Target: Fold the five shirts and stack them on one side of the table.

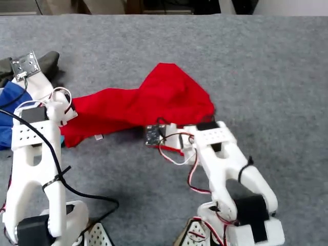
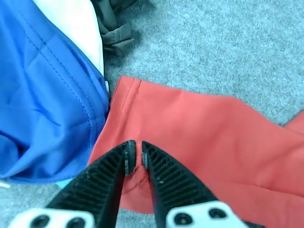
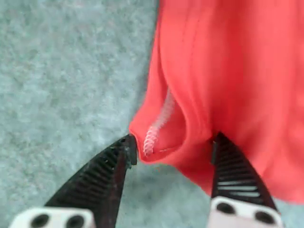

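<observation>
The left gripper (image 2: 135, 154) nips the red shirt (image 2: 199, 133) at its edge, nearly closed; the right gripper (image 3: 173, 148), wide astride a fold, should close deep before lifting.

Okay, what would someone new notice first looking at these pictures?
The bright red shirt lies crumpled in the middle of the grey table. The left claw pinches its edge beside a blue shirt at the table's left side, and the right claw stands open around a fold of its hem.

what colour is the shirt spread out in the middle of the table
Red, plain with no pattern; the shirt shows best in the high view.
</observation>
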Available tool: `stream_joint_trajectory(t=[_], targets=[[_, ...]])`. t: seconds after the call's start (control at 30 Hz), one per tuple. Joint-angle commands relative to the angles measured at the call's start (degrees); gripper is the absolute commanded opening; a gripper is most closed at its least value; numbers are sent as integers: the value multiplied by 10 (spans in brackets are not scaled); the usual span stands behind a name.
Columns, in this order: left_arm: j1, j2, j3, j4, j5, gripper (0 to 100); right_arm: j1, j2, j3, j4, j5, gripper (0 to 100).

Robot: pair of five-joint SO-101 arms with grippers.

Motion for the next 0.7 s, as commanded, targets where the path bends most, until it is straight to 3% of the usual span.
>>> stream_joint_trajectory(t=[0.0, 0.23, 0.5, 0.67], targets=[[-2, -18, -2, -19, -4, 19, 10, -104, 14, 25, -5, 260], [-2, -18, -2, -20, -4, 19, -31, -226, 102, 38, -6, 260], [-2, -18, 0, -20, -4, 19, -29, -189, 124, 19, -2, 260], [-2, -18, 0, -19, -4, 19, 13, -101, 113, -39, 24, 260]])
